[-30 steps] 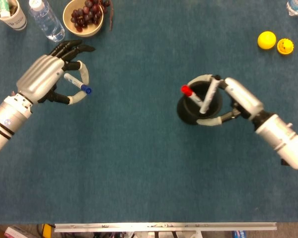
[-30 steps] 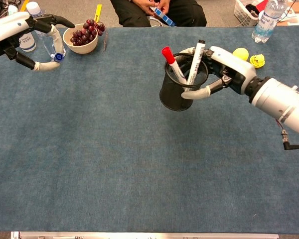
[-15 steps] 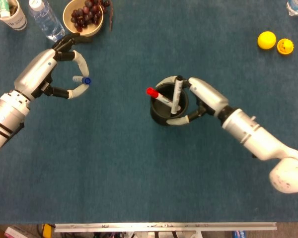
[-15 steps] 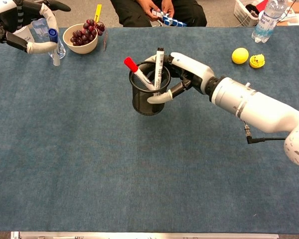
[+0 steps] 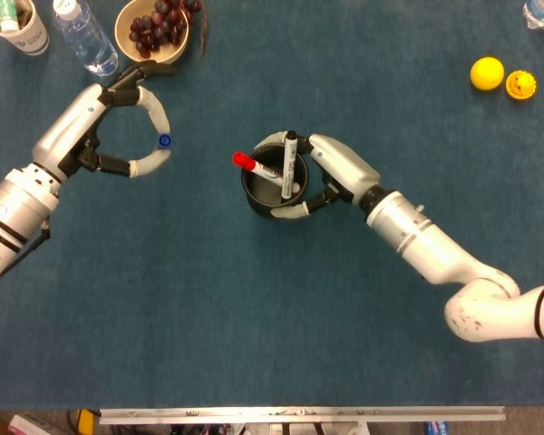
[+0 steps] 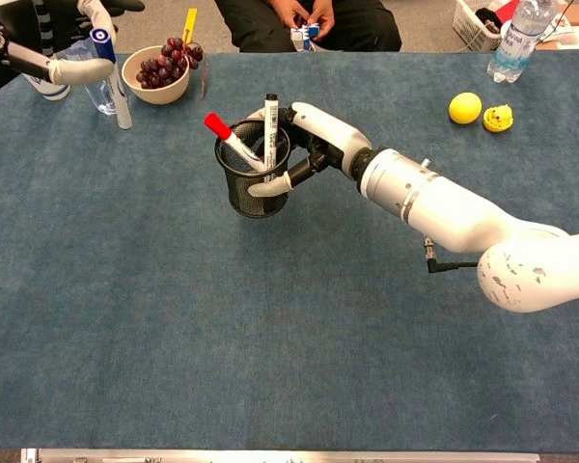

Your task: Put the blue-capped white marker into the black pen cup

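Observation:
My left hand [image 5: 109, 127] [image 6: 53, 53] pinches the blue-capped white marker [image 6: 112, 75] between thumb and finger, upright, cap [image 5: 165, 140] on top, above the table's far left. My right hand [image 5: 322, 177] [image 6: 304, 140] grips the black mesh pen cup [image 6: 251, 178] [image 5: 267, 186] from its right side, fingers wrapped around its wall. The cup is near the table's middle and holds a red-capped marker [image 6: 230, 140] and a black-capped marker [image 6: 269, 130]. Cup and blue-capped marker are well apart, the cup to the marker's right.
At the back left stand a bowl of grapes [image 6: 159, 66], a water bottle [image 5: 83, 36] and a paper cup [image 5: 18, 25]. A yellow ball [image 6: 464, 107] and a yellow toy [image 6: 498, 118] lie at the back right, near another bottle [image 6: 513, 40]. A person sits behind the table.
My right hand has carried the pen cup leftward and down through the air, toward my left hand. My left hand has turned the blue-capped marker upright and lifted it a little.

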You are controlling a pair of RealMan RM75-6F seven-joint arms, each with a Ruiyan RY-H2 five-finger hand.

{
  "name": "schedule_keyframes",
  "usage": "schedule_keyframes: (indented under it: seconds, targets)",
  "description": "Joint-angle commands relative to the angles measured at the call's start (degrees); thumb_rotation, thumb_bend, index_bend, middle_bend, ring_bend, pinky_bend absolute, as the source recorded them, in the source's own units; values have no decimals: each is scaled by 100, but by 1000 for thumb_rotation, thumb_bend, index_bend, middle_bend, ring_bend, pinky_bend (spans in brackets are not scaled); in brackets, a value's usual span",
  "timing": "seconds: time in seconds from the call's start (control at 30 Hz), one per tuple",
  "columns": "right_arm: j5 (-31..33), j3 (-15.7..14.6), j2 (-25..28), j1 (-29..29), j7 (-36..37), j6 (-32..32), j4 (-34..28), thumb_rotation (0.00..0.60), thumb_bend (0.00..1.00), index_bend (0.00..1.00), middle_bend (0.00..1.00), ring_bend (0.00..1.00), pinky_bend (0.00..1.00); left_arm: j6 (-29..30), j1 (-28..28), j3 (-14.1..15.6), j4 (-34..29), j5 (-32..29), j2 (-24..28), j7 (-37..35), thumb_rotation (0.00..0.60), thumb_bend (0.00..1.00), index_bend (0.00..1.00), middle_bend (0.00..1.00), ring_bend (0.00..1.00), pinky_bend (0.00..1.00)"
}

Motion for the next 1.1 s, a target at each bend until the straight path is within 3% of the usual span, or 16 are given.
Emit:
schedule_keyframes:
  seconds: [0.03,0.47,1.1]
  targets:
    - [171,108,-184,71,-131,-38,143,600,433,456,428,352,336,-35,-12,-50,-70,13,7,-148,600,297,603,142,0,0]
    - [691,483,-739,328,-577,-127,401,600,433,456,428,334,336,-296,-108,-189,-260,-48,-161,-482,600,297,603,142,0,0]
    - [1039,769,-1229,462,-818,-140,705,600,433,456,428,334,336,-584,-218,-362,-408,-255,-450,-568,600,297,603,142,0,0]
